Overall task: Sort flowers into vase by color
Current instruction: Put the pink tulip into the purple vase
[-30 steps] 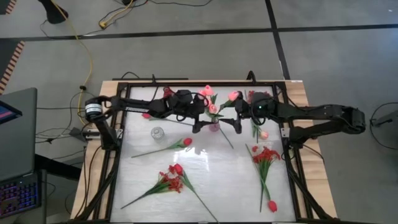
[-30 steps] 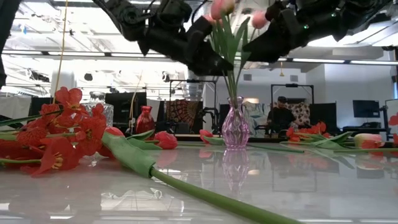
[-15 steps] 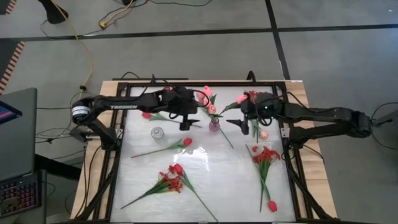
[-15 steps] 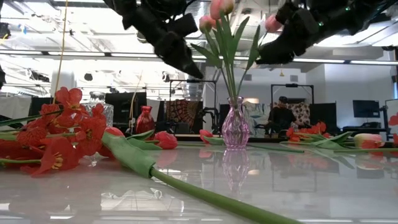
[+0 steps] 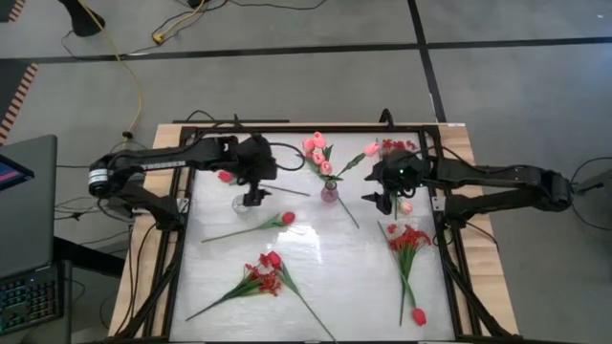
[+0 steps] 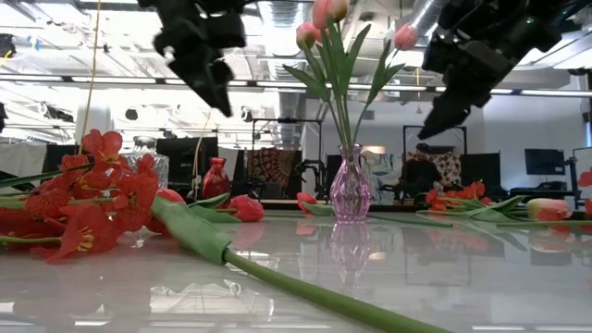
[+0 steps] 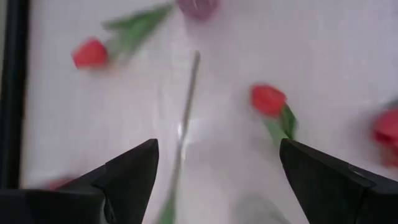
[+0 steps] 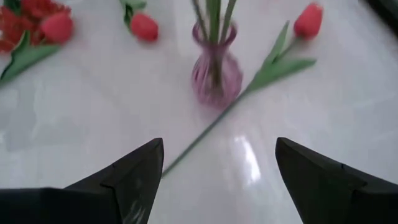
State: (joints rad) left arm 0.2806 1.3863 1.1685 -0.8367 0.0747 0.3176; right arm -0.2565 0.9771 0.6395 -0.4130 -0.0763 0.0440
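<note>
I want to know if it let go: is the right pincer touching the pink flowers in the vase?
Apart. The high view shows the right pincer, open and empty, clear of the pink flowers in the vase.

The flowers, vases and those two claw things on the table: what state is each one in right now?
Purple vase: upright, holding pink tulips.
Clear vase: upright; cannot tell if anything is in it.
Red tulip: lying flat on the table.
Red spray: lying flat, near the front.
Second red spray: lying flat, right side.
Left tool: open, empty, above the clear vase.
Right tool: open, empty, right of the purple vase.
</note>
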